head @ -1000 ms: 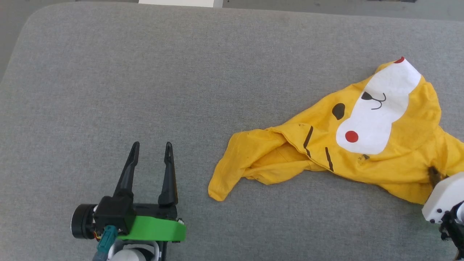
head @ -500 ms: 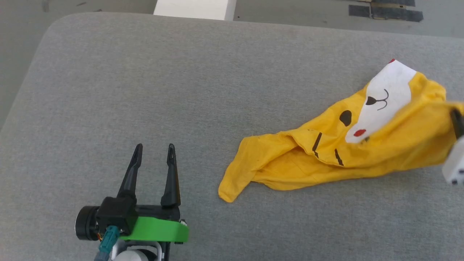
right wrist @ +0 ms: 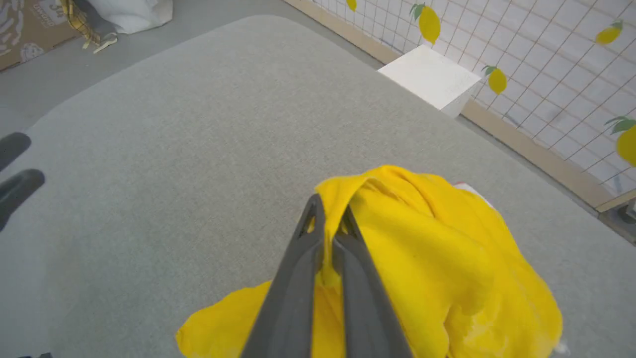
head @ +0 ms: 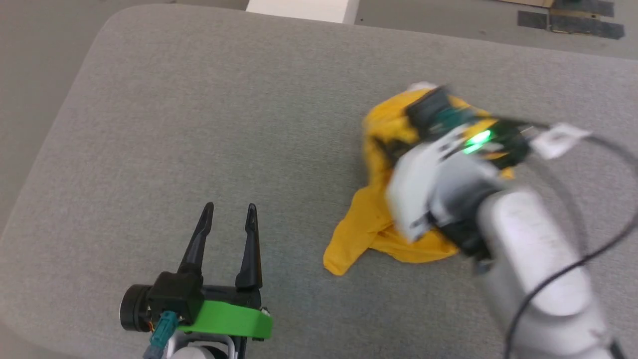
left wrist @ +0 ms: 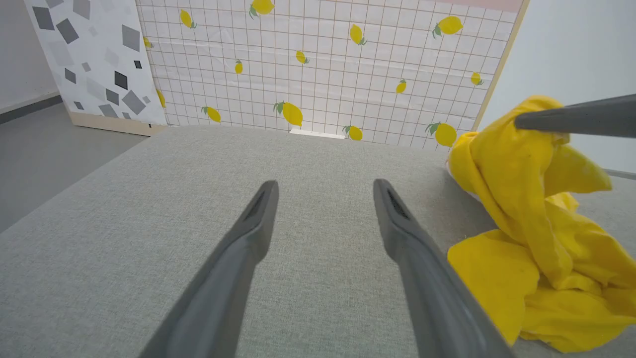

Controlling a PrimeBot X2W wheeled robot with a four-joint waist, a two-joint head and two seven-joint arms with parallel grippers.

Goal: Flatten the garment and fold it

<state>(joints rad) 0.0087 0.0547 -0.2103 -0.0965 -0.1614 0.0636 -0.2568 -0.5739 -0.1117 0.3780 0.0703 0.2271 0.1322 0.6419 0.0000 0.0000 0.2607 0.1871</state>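
The mustard-yellow garment (head: 366,224) lies bunched at the right of the grey cushion (head: 199,124), one part pulled up into a peak, its printed face hidden. My right gripper (right wrist: 331,211) is shut on a fold of the garment (right wrist: 437,258) and holds it above the cushion. The blurred right arm (head: 448,174) covers much of the cloth in the head view. My left gripper (head: 229,209) is held above the cushion at the front left, open and holding nothing, a short way left of the garment's nearest corner. In the left wrist view the left gripper (left wrist: 325,186) points past the garment (left wrist: 516,199).
A white box (head: 299,7) stands beyond the cushion's far edge, before a lemon-printed grid panel (left wrist: 323,64). Cardboard and a pale bag (right wrist: 129,12) lie on the floor off one corner. The cushion's rounded corner (head: 114,20) is at the far left.
The right arm has swung in from the right, carrying the gripped cloth up and leftward, so the garment is bunched and its print hidden. The head camera has shifted. The left gripper stays still.
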